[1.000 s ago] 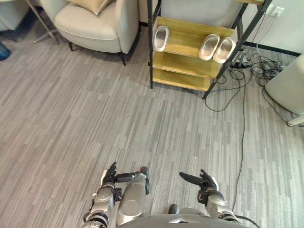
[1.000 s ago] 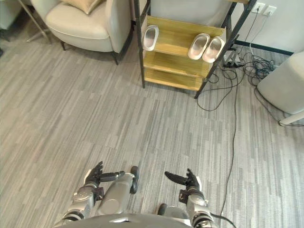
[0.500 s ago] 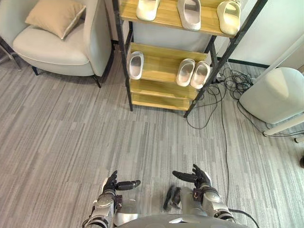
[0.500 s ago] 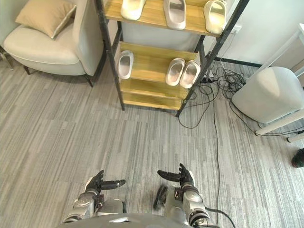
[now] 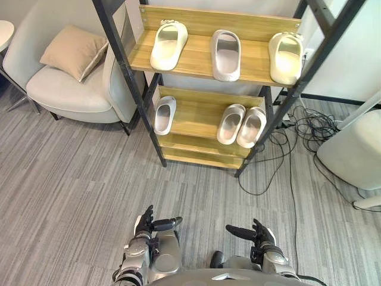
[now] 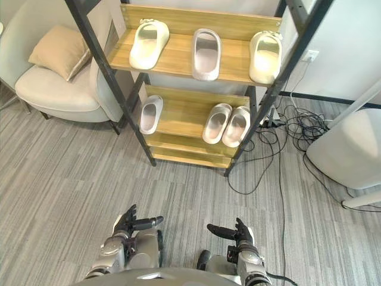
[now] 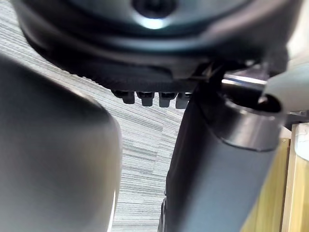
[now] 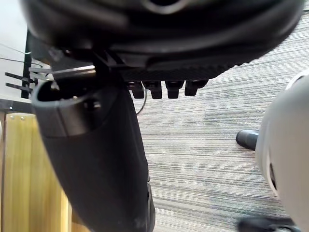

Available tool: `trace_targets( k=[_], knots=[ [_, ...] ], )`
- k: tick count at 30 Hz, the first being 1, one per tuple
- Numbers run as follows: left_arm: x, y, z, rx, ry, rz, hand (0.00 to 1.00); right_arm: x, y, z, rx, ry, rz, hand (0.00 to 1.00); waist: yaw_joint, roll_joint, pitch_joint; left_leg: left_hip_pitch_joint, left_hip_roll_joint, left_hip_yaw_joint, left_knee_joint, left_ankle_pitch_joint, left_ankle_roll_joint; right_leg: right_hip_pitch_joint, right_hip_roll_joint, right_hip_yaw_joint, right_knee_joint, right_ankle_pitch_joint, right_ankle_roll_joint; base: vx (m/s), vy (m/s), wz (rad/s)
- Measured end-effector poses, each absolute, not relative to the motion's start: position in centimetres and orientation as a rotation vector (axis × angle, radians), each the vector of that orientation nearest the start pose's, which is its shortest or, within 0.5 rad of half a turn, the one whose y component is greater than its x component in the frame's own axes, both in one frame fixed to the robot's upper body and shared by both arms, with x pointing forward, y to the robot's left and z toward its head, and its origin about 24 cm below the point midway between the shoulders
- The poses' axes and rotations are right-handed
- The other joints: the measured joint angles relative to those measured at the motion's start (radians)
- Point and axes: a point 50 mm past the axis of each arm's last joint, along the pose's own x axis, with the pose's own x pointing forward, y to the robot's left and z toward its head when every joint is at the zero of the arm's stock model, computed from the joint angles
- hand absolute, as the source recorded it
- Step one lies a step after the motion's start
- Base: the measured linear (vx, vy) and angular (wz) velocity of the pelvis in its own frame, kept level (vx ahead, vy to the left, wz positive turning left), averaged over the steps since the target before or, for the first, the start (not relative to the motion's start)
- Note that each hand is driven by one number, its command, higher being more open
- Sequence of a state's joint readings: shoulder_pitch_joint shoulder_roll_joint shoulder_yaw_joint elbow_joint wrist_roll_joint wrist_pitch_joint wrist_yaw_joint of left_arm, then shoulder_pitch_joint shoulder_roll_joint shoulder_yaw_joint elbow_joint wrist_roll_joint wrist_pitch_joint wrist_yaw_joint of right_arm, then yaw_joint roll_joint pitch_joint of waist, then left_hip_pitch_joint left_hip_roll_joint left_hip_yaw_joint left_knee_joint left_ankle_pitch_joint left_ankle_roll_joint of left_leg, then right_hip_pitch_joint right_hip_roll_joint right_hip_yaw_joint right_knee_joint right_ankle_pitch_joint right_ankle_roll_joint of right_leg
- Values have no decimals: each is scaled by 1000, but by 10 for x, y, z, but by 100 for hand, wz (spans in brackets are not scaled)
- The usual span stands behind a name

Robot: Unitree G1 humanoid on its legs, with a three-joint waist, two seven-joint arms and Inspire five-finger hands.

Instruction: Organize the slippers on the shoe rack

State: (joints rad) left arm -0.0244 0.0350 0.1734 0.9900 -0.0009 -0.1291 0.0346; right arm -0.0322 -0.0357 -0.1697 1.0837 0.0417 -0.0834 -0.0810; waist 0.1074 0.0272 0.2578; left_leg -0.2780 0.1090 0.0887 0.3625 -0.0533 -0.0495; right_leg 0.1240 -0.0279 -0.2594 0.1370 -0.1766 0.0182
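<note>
Both seemingly empty, left hand (image 5: 144, 226), right hand (image 5: 260, 234), each spread flat, touching nothing, above floor (image 5: 71, 179).

Head stereo pair: high, tilted down and forward, well back from shoe rack (image 5: 196, 59); left hand (image 5: 144, 223) and right hand (image 5: 262, 235) at bottom edge. Both eyes share same scene, slightly offset. Wrist cameras: very close behind own hand, facing carpet (image 7: 145, 140) and rack wood.
</note>
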Motion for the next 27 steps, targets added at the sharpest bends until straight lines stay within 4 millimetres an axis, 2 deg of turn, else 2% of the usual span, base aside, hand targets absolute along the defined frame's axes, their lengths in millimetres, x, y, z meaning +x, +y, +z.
trace_targets(
  k=[1,2,4,6,8,9,10,11,12,14,16,17,18,19,21,22,24,25,26,27],
  knots=[
    [155,191,-138,-15,843,207,100,135,-178,-153,57,983,-242,100,3,-41,-9,34,-38,24,-61,18,39,0,-26,22,-13,-2,10,334,97,-21],
    [154,194,-138,-6,845,208,100,134,-175,-154,62,989,-234,100,-3,-54,-15,29,-51,26,-56,7,62,5,-42,24,-28,3,21,331,73,-1],
    [155,197,-138,-11,842,217,100,132,-173,-155,72,998,-233,100,-1,-66,-16,31,-66,41,3,-40,85,42,-62,36,-47,6,31,373,110,-4],
    [152,199,-139,-8,850,221,100,134,-171,-154,75,988,-225,100,10,-65,-19,82,-63,66,24,-95,88,54,-73,65,17,4,48,327,110,-38],
    [148,200,-141,-7,874,221,100,136,-169,-154,73,979,-214,100,12,-59,-24,146,-54,76,4,-145,87,-28,-97,87,268,-28,104,184,82,-35],
    [145,203,-142,-2,885,221,100,136,-167,-154,60,981,-192,100,6,-71,-29,186,-61,83,-19,-166,95,-126,-136,87,498,-7,151,187,71,-17],
    [144,204,-142,2,889,219,100,137,-167,-153,60,978,-185,100,2,-75,-30,203,-68,83,-27,-170,99,-163,-156,86,580,6,169,245,52,-1],
    [141,205,-144,15,905,206,100,137,-167,-153,59,973,-184,100,-3,-88,-36,235,-78,77,-32,-179,102,-219,-190,60,706,-28,117,253,9,20],
    [140,206,-145,22,914,202,100,138,-167,-153,60,969,-185,100,-8,-92,-38,261,-80,65,-39,-187,104,-235,-199,40,724,-46,92,311,-22,37],
    [137,205,-146,17,922,203,100,140,-167,-151,48,955,-178,100,-16,-88,-39,309,-74,28,-78,-187,102,-289,-173,7,640,-92,52,278,-74,57],
    [135,203,-147,2,927,211,100,145,-167,-149,42,940,-172,100,-24,-82,-38,318,-67,-3,-93,-183,84,-319,-135,23,488,-87,50,269,-147,60],
    [135,204,-147,1,930,212,100,145,-167,-149,37,943,-167,100,-26,-88,-40,318,-76,-24,-98,-186,65,-320,-111,46,323,-29,39,289,-172,67],
    [136,203,-147,-3,936,214,100,143,-170,-151,15,955,-167,100,-27,-85,-40,327,-83,-55,-98,-199,44,-309,-103,51,263,51,12,307,-178,58],
    [133,195,-149,-29,943,212,100,140,-176,-151,9,967,-181,100,-16,-51,-52,328,-60,-64,-112,-192,33,-293,-82,45,234,52,5,252,-138,31],
    [130,189,-151,-57,950,217,100,139,-180,-152,1,970,-188,100,-17,-19,-57,331,-40,-70,-123,-193,30,-272,-60,32,193,52,3,283,-168,10],
    [129,185,-152,-67,955,215,100,140,-182,-151,-1,968,-190,100,-23,2,-55,327,-23,-75,-106,-193,10,-242,-46,10,157,53,-1,247,-158,28],
    [130,185,-152,-68,952,211,100,137,-183,-152,1,974,-197,100,-28,5,-52,304,-4,-73,-8,-201,-21,-185,-35,-20,117,53,-8,194,-140,39],
    [131,185,-151,-68,946,211,100,134,-183,-152,0,978,-202,100,-27,-1,-49,276,3,-67,82,-200,-49,-144,-33,-37,90,53,-8,190,-130,44],
    [133,188,-149,-66,927,223,100,130,-184,-153,-2,983,-211,100,-19,-11,-42,218,27,-35,237,-215,-66,-79,-33,-49,45,53,-9,154,-69,33],
    [135,187,-148,-67,915,222,100,128,-185,-154,-3,988,-215,100,-15,-14,-41,205,35,-16,254,-228,-65,-68,-33,-49,37,53,-9,124,24,16]
  ],
)
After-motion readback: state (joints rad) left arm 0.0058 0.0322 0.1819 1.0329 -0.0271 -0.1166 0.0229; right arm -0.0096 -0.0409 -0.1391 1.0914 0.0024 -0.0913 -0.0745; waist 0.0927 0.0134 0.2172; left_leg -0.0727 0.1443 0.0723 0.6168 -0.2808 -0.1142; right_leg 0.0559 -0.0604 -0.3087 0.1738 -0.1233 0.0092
